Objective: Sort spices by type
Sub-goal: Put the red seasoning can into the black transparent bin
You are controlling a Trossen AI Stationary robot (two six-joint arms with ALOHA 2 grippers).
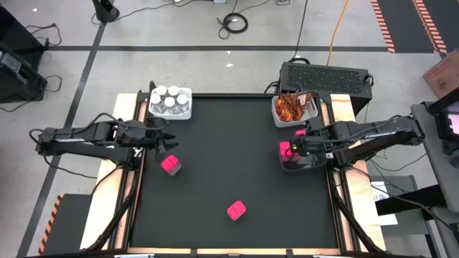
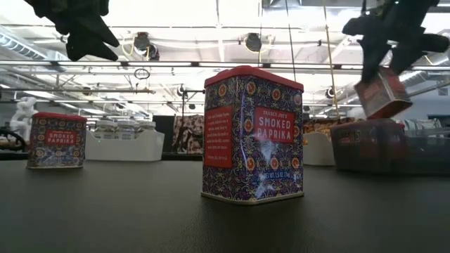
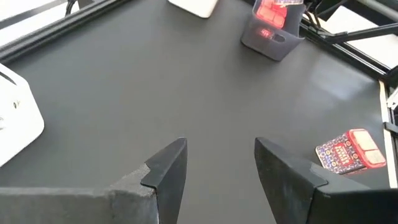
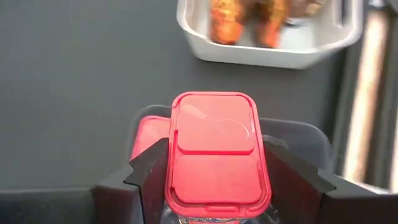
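on the mat [image 1: 237, 172] stand two pink boxes [image 1: 171, 165], apart.

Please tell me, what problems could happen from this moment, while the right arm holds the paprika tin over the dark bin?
1. The right claw holds a smoked paprika tin tilted above the dark bin; released like this, it may land askew on the tin already inside.
2. The open left claw hovers near another tin; a badly aimed descent could tip it.

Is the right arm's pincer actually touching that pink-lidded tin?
Touching. In the right wrist view both dark fingers press against the sides of the pink-lidded tin, and the low view shows it hanging above the dark bin.
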